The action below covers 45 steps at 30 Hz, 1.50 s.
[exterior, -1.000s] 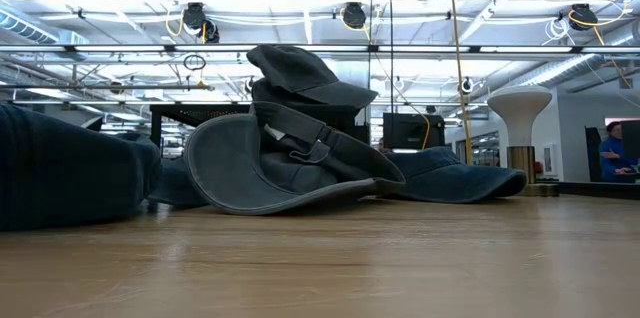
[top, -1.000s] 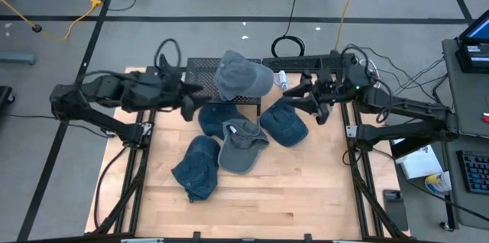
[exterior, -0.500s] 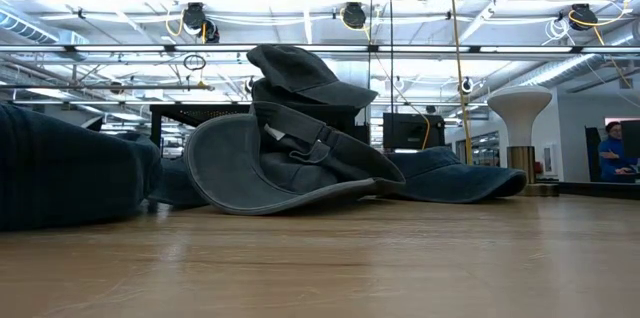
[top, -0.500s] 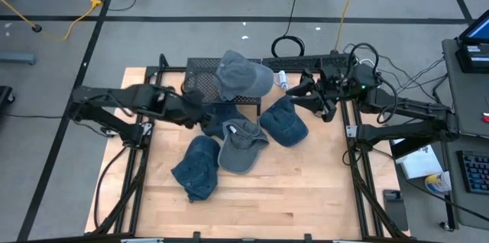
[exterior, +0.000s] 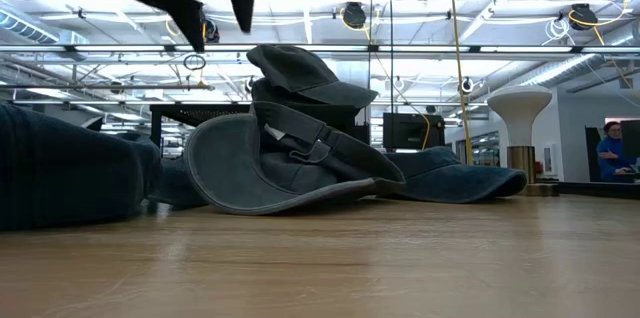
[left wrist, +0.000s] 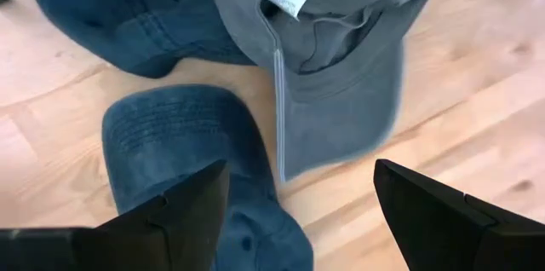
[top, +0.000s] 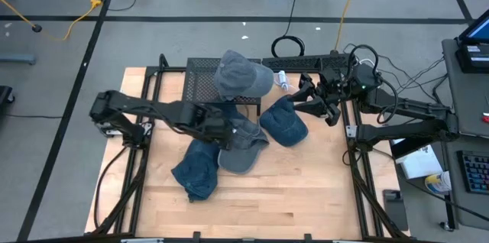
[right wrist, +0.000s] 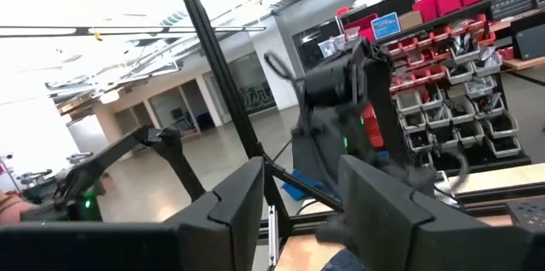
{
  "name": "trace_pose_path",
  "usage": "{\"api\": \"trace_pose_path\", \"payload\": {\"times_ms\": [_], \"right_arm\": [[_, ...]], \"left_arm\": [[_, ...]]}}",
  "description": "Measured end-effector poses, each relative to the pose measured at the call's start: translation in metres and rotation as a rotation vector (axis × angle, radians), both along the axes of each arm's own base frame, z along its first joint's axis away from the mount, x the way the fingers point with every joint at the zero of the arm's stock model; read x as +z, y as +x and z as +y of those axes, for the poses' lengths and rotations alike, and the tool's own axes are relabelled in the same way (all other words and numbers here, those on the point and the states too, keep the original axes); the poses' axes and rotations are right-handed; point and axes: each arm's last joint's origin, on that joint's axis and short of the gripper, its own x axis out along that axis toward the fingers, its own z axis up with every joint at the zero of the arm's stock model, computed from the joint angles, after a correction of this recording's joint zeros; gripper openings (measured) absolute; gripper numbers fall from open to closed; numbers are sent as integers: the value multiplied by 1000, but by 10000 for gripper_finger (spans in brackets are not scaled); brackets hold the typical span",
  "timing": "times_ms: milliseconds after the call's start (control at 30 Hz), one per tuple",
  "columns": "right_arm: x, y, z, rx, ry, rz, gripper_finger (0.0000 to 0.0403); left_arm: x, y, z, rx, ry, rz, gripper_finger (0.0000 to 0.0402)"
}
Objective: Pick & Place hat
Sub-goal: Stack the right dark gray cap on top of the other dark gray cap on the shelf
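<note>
Grey hat point(top: 243, 142) upside down mid-table among 3 blue hats point(top: 195, 168). Left gripper point(left wrist: 294, 211) hovers above it, jaws wide, empty: approach step. Next: descend, pinch brim. Right gripper point(top: 304, 99) waits at the far right, apparently open, empty.

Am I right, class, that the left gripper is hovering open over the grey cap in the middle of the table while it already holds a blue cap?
Not quite. The left gripper is open over the grey cap, but holds nothing; the left wrist view shows its fingers empty.
</note>
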Motion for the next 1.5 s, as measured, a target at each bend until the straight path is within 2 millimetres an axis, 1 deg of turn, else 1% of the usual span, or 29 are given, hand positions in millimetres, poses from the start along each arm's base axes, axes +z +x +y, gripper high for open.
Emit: {"api": "trace_pose_path", "payload": {"times_ms": [233, 467, 567, 700, 767, 833, 1000, 1267, 1300, 1367, 1500], "right_arm": [[0, 0, 0, 0, 0, 0, 146], [0, 0, 0, 0, 0, 0, 146], [0, 0, 0, 0, 0, 0, 146], [0, 0, 0, 0, 0, -1, 146], [0, 0, 0, 0, 0, -1, 146], [0, 0, 0, 0, 0, -1, 146], [0, 0, 0, 0, -1, -2, 140], [0, 0, 0, 0, 0, -2, 108], [0, 0, 0, 0, 0, -2, 105], [0, 0, 0, 6, 27, 6, 99], [2, -1, -1, 3, 140, 24, 95]], "left_arm": [[-42, 24, -7, -46, 24, 135, 294], [-77, 42, -8, -74, 39, 219, 294], [-86, 45, -8, -75, 36, 242, 294], [-88, 46, -8, -79, 37, 246, 288], [-88, 46, -8, -80, 37, 243, 271], [-88, 47, -8, -80, 36, 239, 243], [-88, 49, -8, -118, 24, 223, 158], [-88, 50, -3, -148, -3, 212, 23], [-87, 50, -3, -156, -9, 209, 15], [-86, 50, -3, -160, -15, 206, 13], [-68, 44, -3, -177, -19, 157, 13]]}}
